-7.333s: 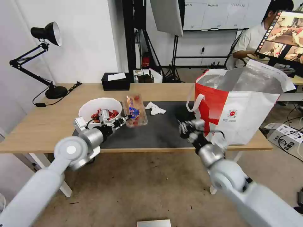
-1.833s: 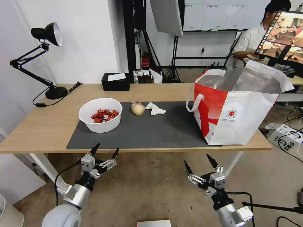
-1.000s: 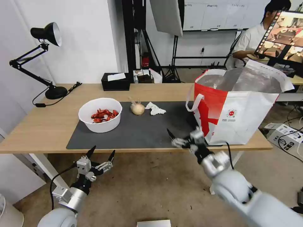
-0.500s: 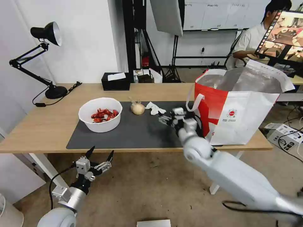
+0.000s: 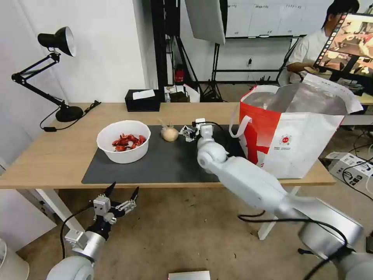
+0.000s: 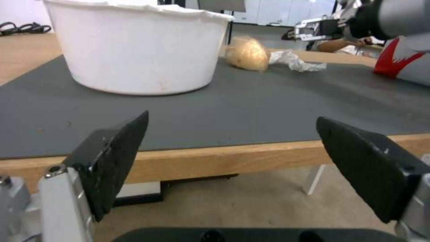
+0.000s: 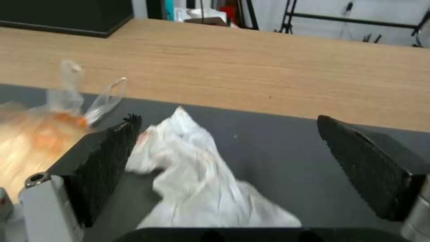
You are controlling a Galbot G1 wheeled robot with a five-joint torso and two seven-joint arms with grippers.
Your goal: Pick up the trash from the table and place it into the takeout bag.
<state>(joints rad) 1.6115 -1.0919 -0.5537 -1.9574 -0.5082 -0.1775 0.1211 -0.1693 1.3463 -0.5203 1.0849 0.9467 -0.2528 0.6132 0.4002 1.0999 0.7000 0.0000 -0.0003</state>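
1. The right tool (image 5: 189, 132) has swung in from the front of the counter (image 5: 54, 155) and now reaches over the mat (image 5: 175, 163) to the tissue (image 7: 197, 174) — a second ago it was still near the bag (image 5: 295, 144).
2. Its jaws stand wide open, the tissue between them on the mat, not yet pinched; the grasp looks close.
3. The clear tray is gone from the mat — I judge it is already in the bag. The bowl (image 5: 123, 140), the lump (image 5: 169, 134) and the tissue are left.
4. The lump lies just beside the tissue, its plastic wrap (image 7: 85, 90) near one finger — it could get nudged or caught.
5. The left tool (image 5: 116, 200) hangs open in front of the counter edge, on the bowl's side.
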